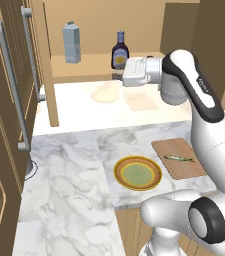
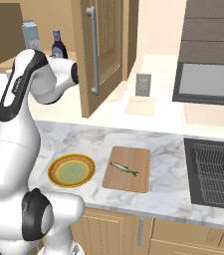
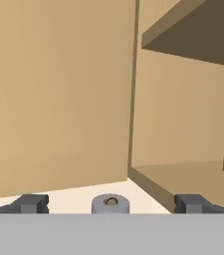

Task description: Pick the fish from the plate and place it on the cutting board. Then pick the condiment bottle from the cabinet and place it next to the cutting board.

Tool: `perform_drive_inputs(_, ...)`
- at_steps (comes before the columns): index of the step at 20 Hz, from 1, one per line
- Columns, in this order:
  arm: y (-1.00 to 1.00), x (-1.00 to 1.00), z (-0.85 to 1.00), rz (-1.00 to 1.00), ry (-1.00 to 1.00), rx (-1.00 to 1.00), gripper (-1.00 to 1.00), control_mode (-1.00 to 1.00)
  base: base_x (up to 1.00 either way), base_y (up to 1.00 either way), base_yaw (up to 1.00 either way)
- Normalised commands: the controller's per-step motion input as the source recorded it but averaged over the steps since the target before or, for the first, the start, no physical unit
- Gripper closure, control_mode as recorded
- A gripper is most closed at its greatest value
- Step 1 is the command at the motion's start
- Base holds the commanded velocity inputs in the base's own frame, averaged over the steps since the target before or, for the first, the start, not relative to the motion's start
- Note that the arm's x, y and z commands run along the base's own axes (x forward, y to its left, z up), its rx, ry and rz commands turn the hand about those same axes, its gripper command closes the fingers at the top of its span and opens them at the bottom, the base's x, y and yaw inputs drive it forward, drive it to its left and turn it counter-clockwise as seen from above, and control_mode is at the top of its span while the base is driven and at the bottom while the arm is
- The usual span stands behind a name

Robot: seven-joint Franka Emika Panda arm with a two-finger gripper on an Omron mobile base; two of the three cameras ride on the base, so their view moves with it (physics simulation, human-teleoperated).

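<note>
Left of condiment bottle (image 1: pixel 120 50) on cabinet (image 1: pixel 104 20) shelf: grey-blue carton (image 1: pixel 72 43); gripper (image 3: pixel 111 204) spread wide, seemingly just below bottle.

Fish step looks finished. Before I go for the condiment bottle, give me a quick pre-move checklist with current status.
1. Fish lying on the cutting board: ok.
2. Plate bare, nothing left on it: ok.
3. Gripper open and holding nothing: ok.
4. Condiment bottle upright on the cabinet shelf: ok.
5. Jaws lined up around the bottle: not ok; the hand view shows no part of the bottle.
6. Grey-blue carton standing apart from the bottle: ok.
</note>
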Motion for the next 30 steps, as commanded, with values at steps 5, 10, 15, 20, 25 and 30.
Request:
perform_drive_inputs(5, 0.00, 0.00, 0.28, 0.01, 0.00, 0.01, -1.00, -1.00, 0.00, 0.00, 0.00)
perform_drive_inputs(10, 0.00, 0.00, 0.32, 0.00, 0.00, 0.00, -1.00, -1.00, 0.00, 0.00, 0.00)
perform_drive_inputs(15, -0.02, 0.00, 0.14, 0.00, 0.00, 0.00, -1.00, -1.00, 0.00, 0.00, 0.00)
perform_drive_inputs(20, -0.09, 0.00, 0.02, 0.00, -0.04, 0.00, -1.00, -1.00, 0.00, 0.00, 0.00)
perform_drive_inputs(25, -0.11, 0.00, 0.00, 0.00, -0.10, 0.00, -1.00, -1.00, 0.00, 0.00, 0.00)
perform_drive_inputs(30, -0.12, 0.00, 0.00, 0.00, -0.12, 0.00, -1.00, -1.00, 0.00, 0.00, 0.00)
